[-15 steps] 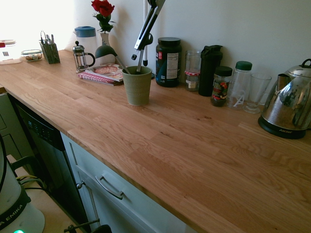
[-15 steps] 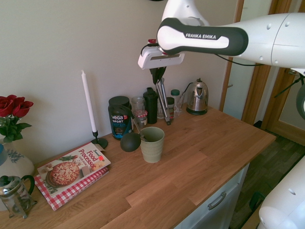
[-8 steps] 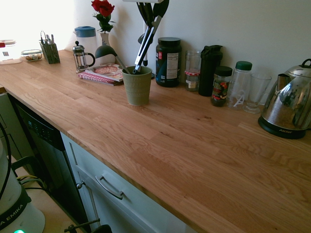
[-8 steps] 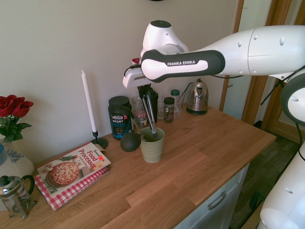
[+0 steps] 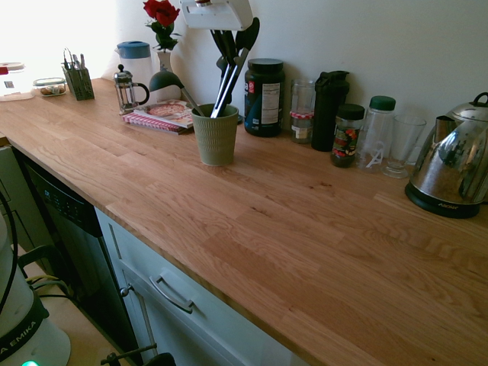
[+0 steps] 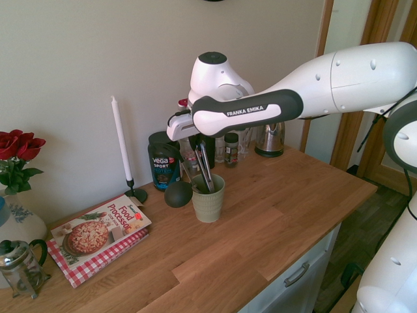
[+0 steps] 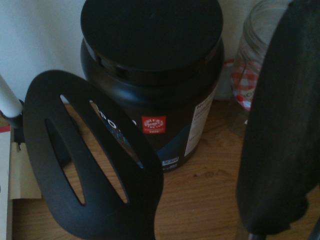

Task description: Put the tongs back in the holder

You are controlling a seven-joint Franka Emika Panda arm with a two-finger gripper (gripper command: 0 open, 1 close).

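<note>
The holder, an olive-green ribbed cup, stands on the wooden counter near the back wall. The silver tongs slant down into it, their lower end hidden inside and a black tip up beside the hand. My gripper hangs well above the holder's rim, shut on the tongs' upper part. From the other side, the gripper sits under the white arm, with the tongs dropping into the holder. In the wrist view a black slotted head and a plain black one rise close to the lens.
A black ladle leans out of the holder to one side. Behind stand a black tub, jars, a black bottle and a kettle. A cookbook, French press, candle and cutlery caddy lie further along.
My gripper has come down toward the holder with the tongs in it. The tongs' lower end, which hung just above the rim, now sits inside the cup.
</note>
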